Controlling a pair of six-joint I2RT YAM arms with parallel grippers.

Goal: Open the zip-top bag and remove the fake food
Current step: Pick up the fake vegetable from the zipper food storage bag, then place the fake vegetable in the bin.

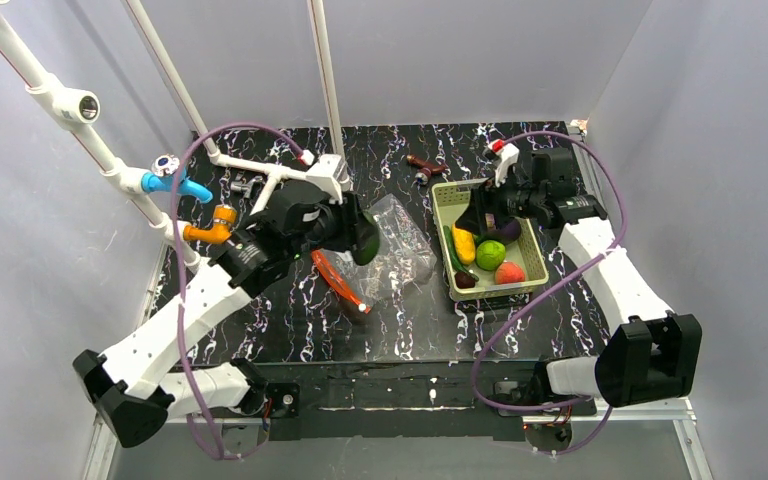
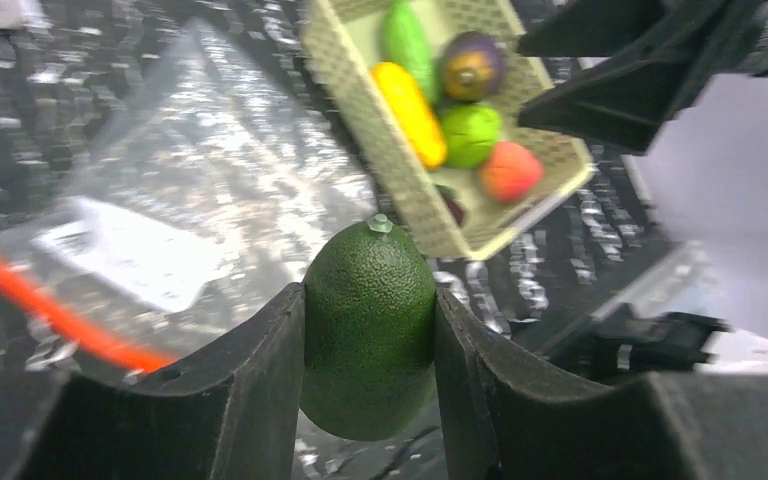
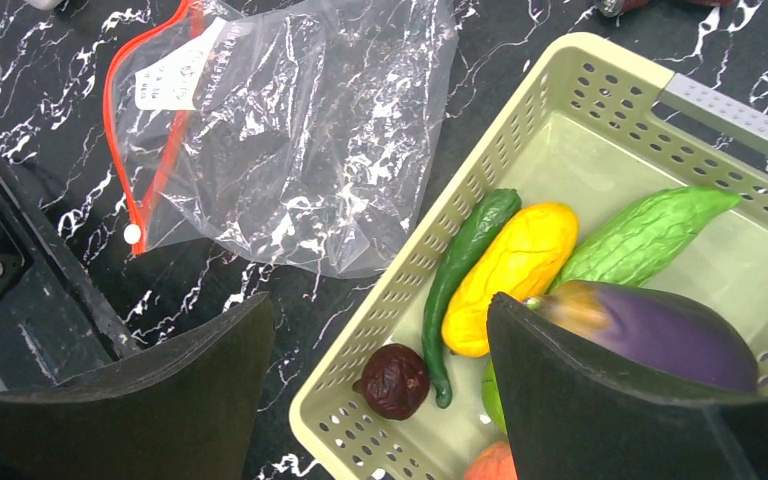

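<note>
My left gripper [image 1: 362, 240] is shut on a dark green avocado [image 2: 370, 330] and holds it above the table, beside the zip-top bag [image 1: 400, 250]. The clear bag lies flat with its red-orange zipper strip [image 3: 150, 150] toward the left arm; it looks empty in the right wrist view [image 3: 290, 130]. My right gripper [image 3: 380, 310] is open and empty over the yellow-green basket [image 3: 480, 170]. The basket holds a yellow piece [image 3: 515, 265], green cucumber [image 3: 650, 235], slim green pepper [image 3: 460, 270], purple eggplant [image 3: 660, 330], green round fruit [image 1: 490, 254], red-orange tomato [image 1: 508, 273] and a dark brown-red piece [image 3: 393, 380].
A brown object with a handle [image 1: 425, 165] lies behind the basket. A white pipe frame with blue and orange fittings [image 1: 170, 185] stands at the back left, close to the left arm. Grey walls enclose the black marbled table [image 1: 410, 330].
</note>
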